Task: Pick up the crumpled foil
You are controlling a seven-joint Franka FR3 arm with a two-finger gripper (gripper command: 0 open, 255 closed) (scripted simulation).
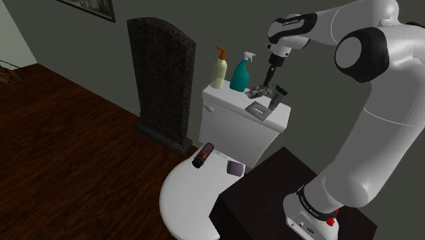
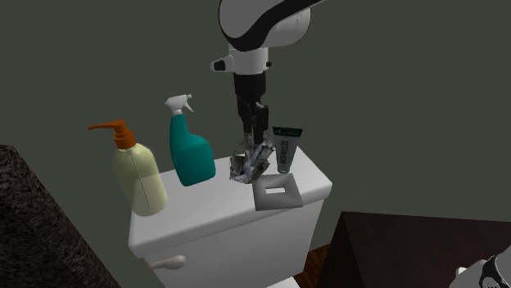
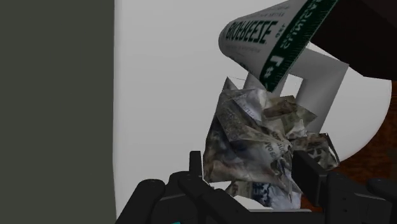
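Observation:
The crumpled foil [image 2: 252, 161] is a silvery, creased wad over the white toilet tank lid [image 2: 213, 204], between the teal spray bottle and a standing tube. My black gripper [image 2: 255, 139] comes straight down onto it. In the wrist view the two fingers [image 3: 194, 167] clasp the crumpled foil [image 3: 261, 137] from either side. The shoulder view places the gripper [image 1: 265, 85] and foil [image 1: 259, 91] near the tank's right end, and the foil's underside looks slightly off the lid.
A teal spray bottle [image 2: 191, 150] and a cream pump bottle [image 2: 139, 173] stand on the tank. A green-and-white tube [image 2: 285, 147] and a flat grey square frame [image 2: 277, 191] sit close to the foil. A dark stone slab [image 1: 163, 82] stands beside the toilet. The closed toilet lid [image 1: 187, 198] carries a dark cylinder [image 1: 203, 155].

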